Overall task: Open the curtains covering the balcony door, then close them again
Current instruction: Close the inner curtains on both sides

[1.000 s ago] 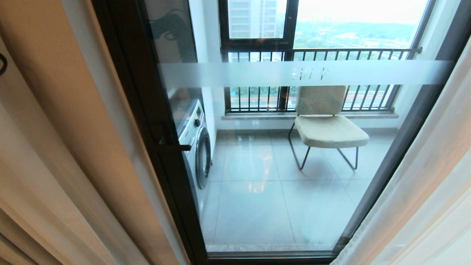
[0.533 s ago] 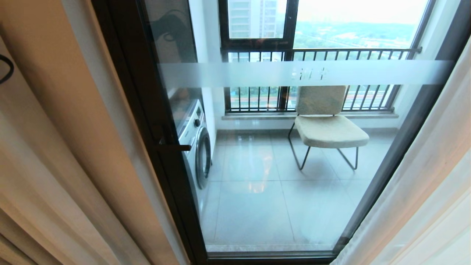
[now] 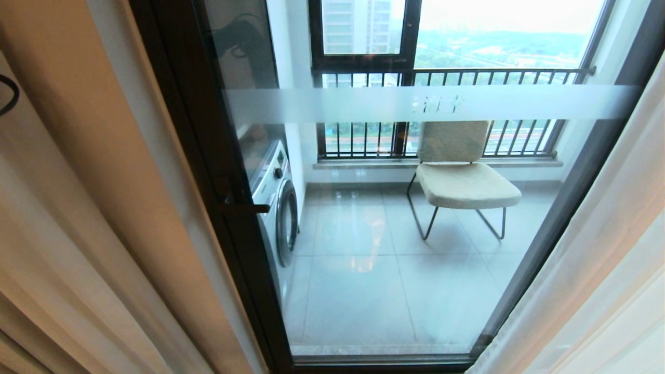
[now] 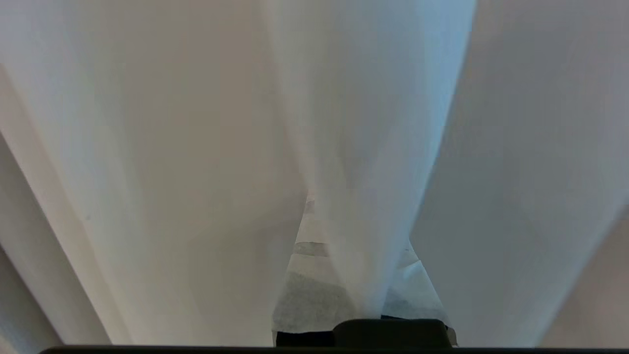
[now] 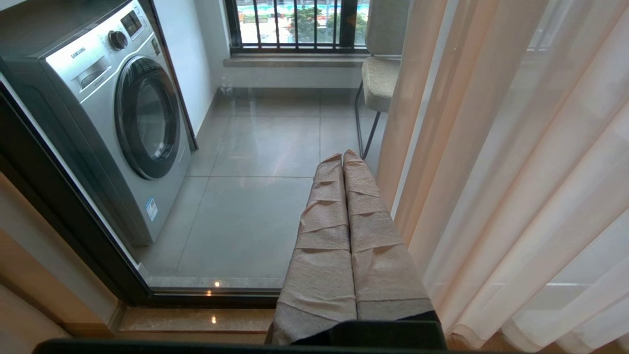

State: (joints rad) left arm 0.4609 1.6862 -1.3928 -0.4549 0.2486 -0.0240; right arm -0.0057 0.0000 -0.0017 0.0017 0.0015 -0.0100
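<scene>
Beyond the balcony door, tall glass in a dark frame with one frosted band, lies a tiled balcony with one beige chair and one Samsung washing machine against its left wall. The curtains stand parted to either side of the door: thick beige drapes on its left, white sheers on its right, so the glass is uncovered.

The left gripper, off to the left of the door, is clenched on a fold of pale curtain cloth that runs down between its wrapped fingers. The right gripper hangs low in front of the door, just beside the sheers, its two wrapped fingers pressed together on nothing.

My judgement: the pinch takes only a narrow pleat, so a sideways pull across the door could let the cloth slide out, or drag one fold while the rest bunches and stays behind.
</scene>
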